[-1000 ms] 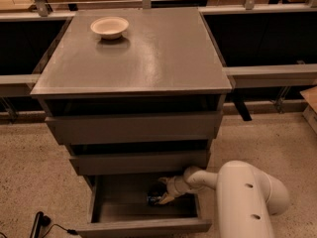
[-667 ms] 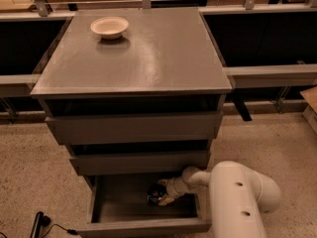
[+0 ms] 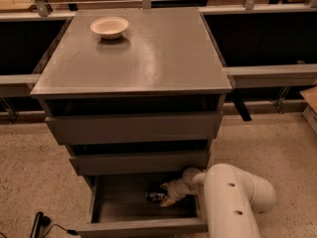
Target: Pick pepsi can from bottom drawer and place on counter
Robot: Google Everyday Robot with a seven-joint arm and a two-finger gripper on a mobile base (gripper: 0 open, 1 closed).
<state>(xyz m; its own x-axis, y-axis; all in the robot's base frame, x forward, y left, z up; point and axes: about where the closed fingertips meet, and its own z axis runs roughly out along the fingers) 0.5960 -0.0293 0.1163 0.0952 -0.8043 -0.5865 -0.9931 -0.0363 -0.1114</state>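
Observation:
The bottom drawer (image 3: 143, 226) stands pulled open at the foot of the grey-brown cabinet. The pepsi can (image 3: 154, 197), small and blue, lies inside it toward the right. My gripper (image 3: 163, 196) reaches down into the drawer from the right on the white arm (image 3: 235, 202) and sits right at the can, touching or around it. The counter (image 3: 158, 53) is the cabinet's broad glossy top, well above the gripper.
A shallow cream bowl (image 3: 109, 27) stands at the counter's back left. Two shallower drawers (image 3: 133, 128) sit partly out above the bottom one, overhanging it. Light wooden tabletops with metal legs run behind. A black cable (image 3: 42, 223) lies on the floor at lower left.
The arm's white body has shifted slightly left and lower in view; the gripper stays at the can inside the bottom drawer.

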